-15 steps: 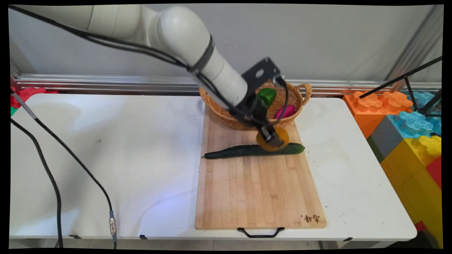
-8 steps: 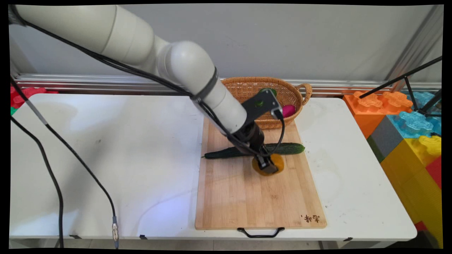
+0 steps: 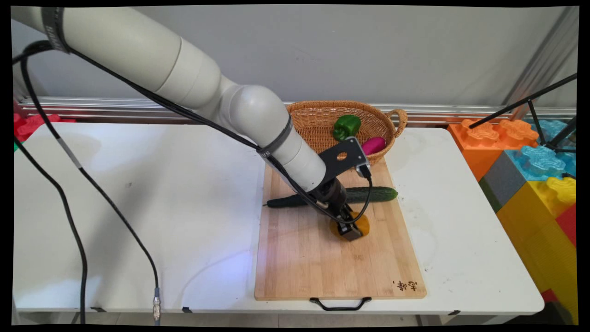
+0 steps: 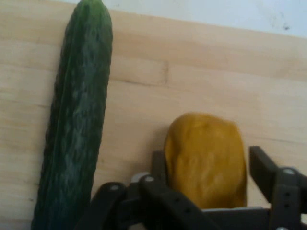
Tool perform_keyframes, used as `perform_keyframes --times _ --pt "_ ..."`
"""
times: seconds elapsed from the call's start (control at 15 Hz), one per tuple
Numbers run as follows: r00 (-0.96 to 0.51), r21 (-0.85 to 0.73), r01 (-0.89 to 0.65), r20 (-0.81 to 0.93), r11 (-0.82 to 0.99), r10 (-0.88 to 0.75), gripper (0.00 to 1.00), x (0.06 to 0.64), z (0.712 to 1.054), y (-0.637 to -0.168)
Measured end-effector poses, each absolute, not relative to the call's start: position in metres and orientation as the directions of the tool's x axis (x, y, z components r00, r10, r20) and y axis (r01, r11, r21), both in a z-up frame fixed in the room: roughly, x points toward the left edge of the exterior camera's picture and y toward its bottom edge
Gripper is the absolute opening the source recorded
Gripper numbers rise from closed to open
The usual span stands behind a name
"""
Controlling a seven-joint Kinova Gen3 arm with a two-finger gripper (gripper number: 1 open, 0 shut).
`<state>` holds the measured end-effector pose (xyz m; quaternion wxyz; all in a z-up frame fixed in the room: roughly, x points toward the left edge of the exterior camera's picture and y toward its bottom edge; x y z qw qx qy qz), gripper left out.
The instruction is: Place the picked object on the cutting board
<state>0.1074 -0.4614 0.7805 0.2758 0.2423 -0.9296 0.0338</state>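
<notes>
My gripper (image 3: pixel 349 229) is down at the middle of the wooden cutting board (image 3: pixel 322 267), shut on a yellow-orange fruit (image 3: pixel 362 223). In the hand view the fruit (image 4: pixel 206 139) sits between the two black fingers (image 4: pixel 261 165), low over the board (image 4: pixel 192 72). A long dark green cucumber (image 3: pixel 380 193) lies across the board just behind the gripper, partly hidden by the wrist. It runs along the left side of the hand view as well, where the cucumber (image 4: pixel 76 129) lies beside the fruit without touching it.
A wicker basket (image 3: pixel 318 115) stands at the board's far end with a green pepper (image 3: pixel 346 126) and a magenta vegetable (image 3: pixel 373 145) inside. Large coloured toy blocks (image 3: pixel 530 166) are stacked past the table's right edge. Black cables (image 3: pixel 69 216) hang at the left.
The arm has carried the yellow-orange fruit from beside the basket, over the cucumber, down towards the middle of the board. The green pepper in the basket shows again.
</notes>
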Motion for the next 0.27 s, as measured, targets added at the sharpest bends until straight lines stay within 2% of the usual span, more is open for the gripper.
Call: perform_keyframes --times 0.07,0.27 --pt "-0.734 0.067 -0.464 0.529 0.883 -0.426 1.0 0.1067 0.7784 -0.4611" --pt "-0.737 0.059 -0.456 0.534 0.888 -0.414 1.0 0.1042 0.7793 -0.4628"
